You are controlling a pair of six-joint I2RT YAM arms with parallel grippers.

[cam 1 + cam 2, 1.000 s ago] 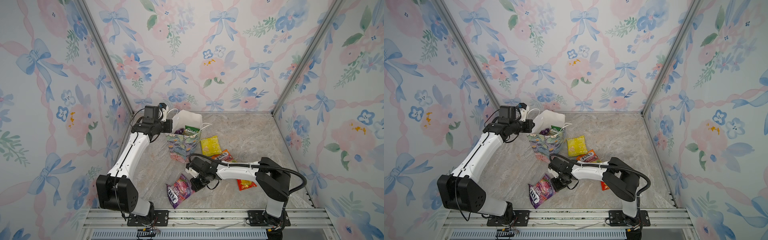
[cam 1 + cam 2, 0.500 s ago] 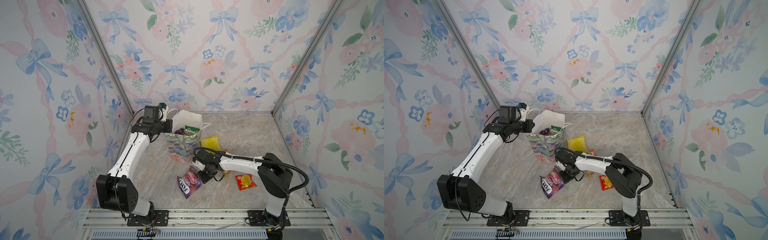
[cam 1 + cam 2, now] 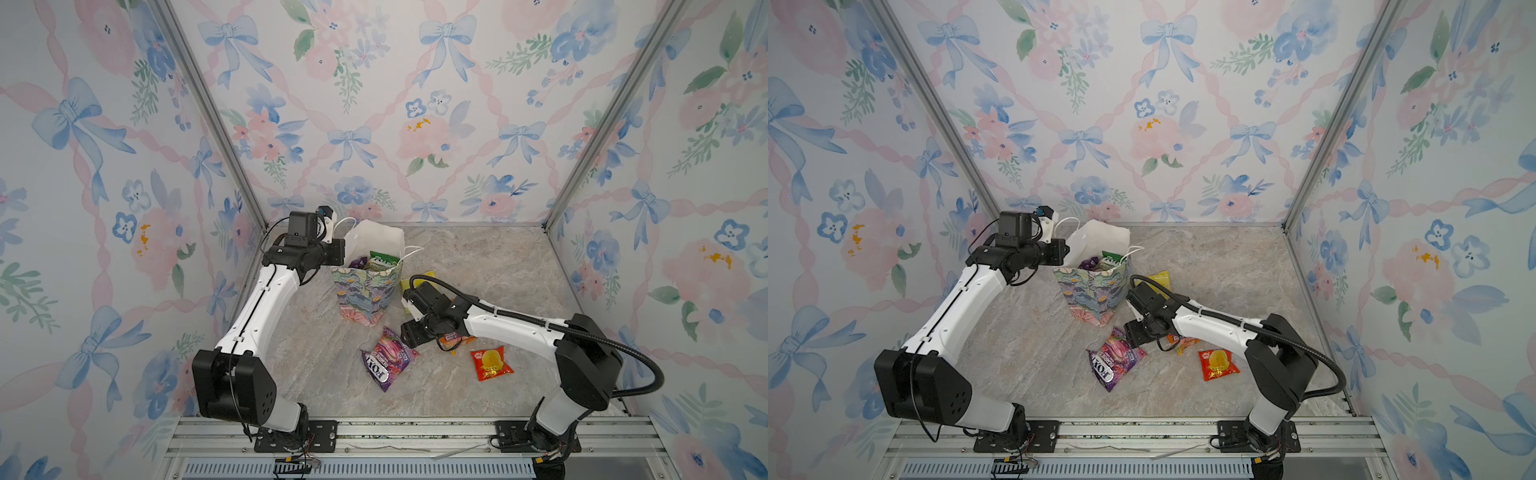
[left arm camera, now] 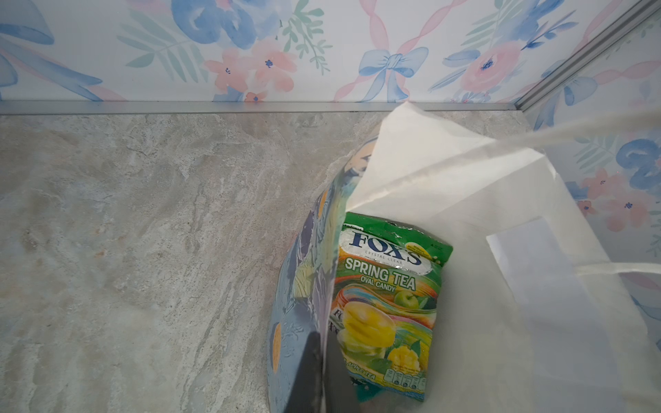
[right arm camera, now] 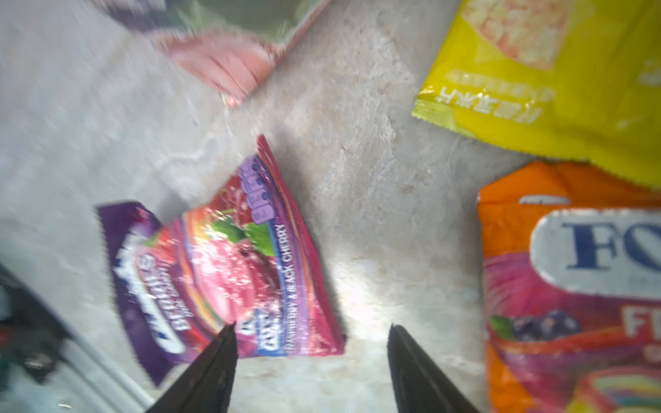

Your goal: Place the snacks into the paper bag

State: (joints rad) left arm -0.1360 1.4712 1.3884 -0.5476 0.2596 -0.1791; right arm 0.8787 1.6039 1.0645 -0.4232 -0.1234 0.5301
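Purple foil glints at lower centre in both top views, where a FOX'S berries packet (image 3: 388, 363) lies flat on the marble floor (image 3: 324, 365). Its long axis slants from upper right to lower left, with the logo end toward the metal rail (image 3: 415, 428) along the frame's bottom edge. Bare floor stretches to its left, and a red-yellow packet (image 3: 491, 363) lies apart at its right. Just above it hangs the right gripper (image 5: 311, 327), jaws spread wide with the packet's corner and some floor between them and one fingertip (image 5: 223, 352) over the packet's edge. An orange packet (image 3: 455, 340) shows partly beneath that arm, and a yellow packet (image 3: 424, 275) lies behind it. Farther up, the paper bag (image 3: 368, 295) stands upright and open, with a green Spring Tea packet (image 4: 386, 304) and a second purple packet (image 3: 358, 262) inside. The left gripper (image 4: 323, 372) pinches the bag's left rim. Open floor fills the upper right as far as the floral wall (image 3: 415, 124).
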